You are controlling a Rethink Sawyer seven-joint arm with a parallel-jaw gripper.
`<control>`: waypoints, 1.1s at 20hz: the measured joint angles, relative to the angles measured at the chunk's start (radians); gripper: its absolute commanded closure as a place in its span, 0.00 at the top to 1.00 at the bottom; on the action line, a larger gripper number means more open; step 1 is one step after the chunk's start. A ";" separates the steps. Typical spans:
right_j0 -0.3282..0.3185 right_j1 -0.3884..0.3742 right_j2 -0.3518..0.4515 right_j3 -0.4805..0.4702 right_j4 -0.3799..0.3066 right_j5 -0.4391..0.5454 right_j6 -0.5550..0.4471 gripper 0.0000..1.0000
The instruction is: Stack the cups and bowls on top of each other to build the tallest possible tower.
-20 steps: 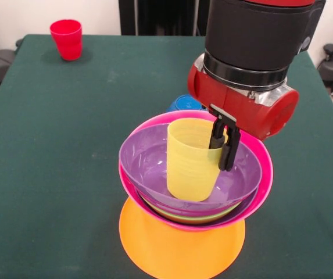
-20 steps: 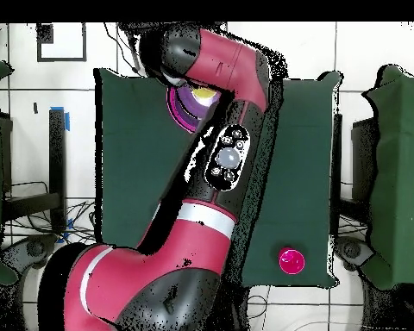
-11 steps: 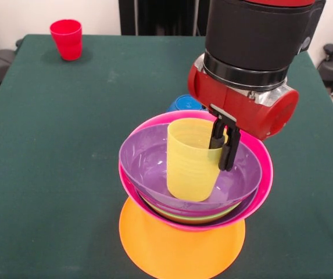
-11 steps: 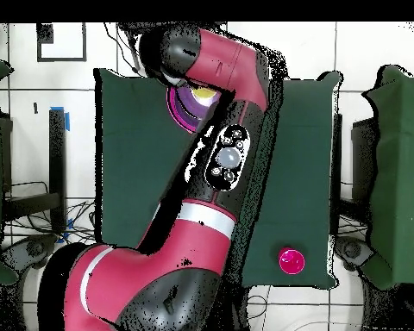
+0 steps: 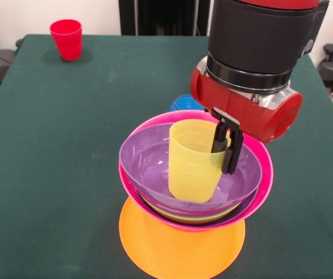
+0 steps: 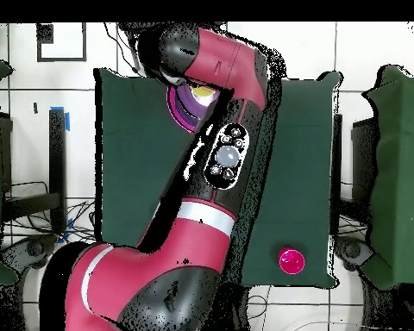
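- Currently the gripper (image 5: 226,150) is pinching the right wall of the yellow cup (image 5: 193,161), one finger sitting inside the rim and one outside
- yellow cup is standing upright in the top purple bowl (image 5: 149,165), base touching the bowl's floor as far as the front view is showing
- purple bowl is nesting in the pink bowl (image 5: 261,174); lime green and orange-ish rims are peeking out between them low at the front
- whole tower is sitting on the large orange bowl (image 5: 178,250), which is lying rim down at the table's (image 5: 56,151) front edge
- blue cup (image 5: 185,104) is showing just behind the pink rim, partly hidden by the arm
- red cup (image 5: 67,39) is standing upright well apart, near the table's far left corner; the overhead view is showing it (image 6: 290,260) alone near a table corner
- overhead, the arm is covering most of the tower, only a purple and yellow sliver showing
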State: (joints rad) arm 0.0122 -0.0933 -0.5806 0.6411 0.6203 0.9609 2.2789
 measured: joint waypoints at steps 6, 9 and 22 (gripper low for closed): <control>-0.001 0.008 0.000 -0.018 0.000 0.000 0.000 0.00; -0.002 0.013 0.000 -0.029 0.000 0.000 0.000 0.00; -0.004 0.034 -0.012 -0.073 0.000 0.033 0.000 0.00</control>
State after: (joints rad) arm 0.0086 -0.0591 -0.5921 0.5684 0.6205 0.9936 2.2789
